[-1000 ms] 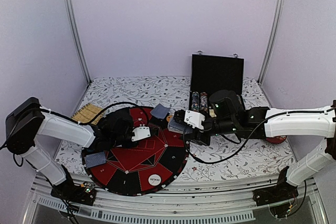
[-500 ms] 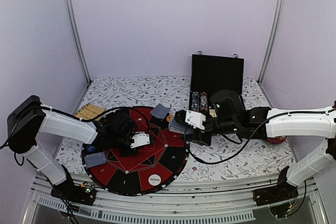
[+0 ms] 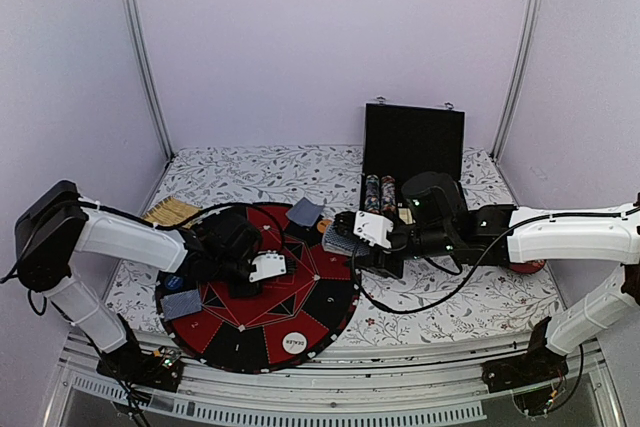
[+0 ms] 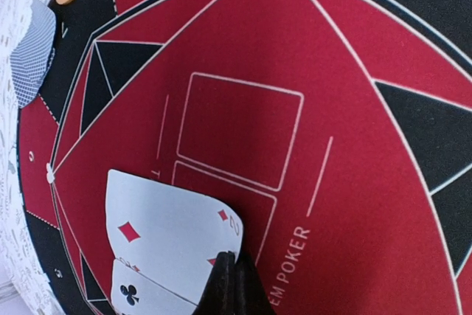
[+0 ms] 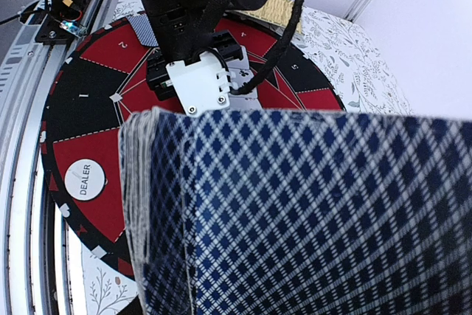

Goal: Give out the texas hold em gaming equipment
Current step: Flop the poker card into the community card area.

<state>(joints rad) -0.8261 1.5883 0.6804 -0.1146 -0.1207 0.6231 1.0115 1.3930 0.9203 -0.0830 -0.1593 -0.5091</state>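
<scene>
My left gripper is low over the round red and black poker mat. In the left wrist view the gripper is shut on two face-up playing cards, a diamond and a club. My right gripper holds a deck of blue-patterned cards that hides its fingers. Face-down cards lie at the mat's left and far edge. The white DEALER disc sits at the mat's near edge. An orange disc lies by the deck.
An open black case with chip stacks stands behind the right arm. A wooden slatted piece lies at the far left. A red object lies under the right arm. Cables loop over the mat.
My left gripper has shifted slightly toward the near side over the mat with the cards in it. The right arm and deck have not moved.
</scene>
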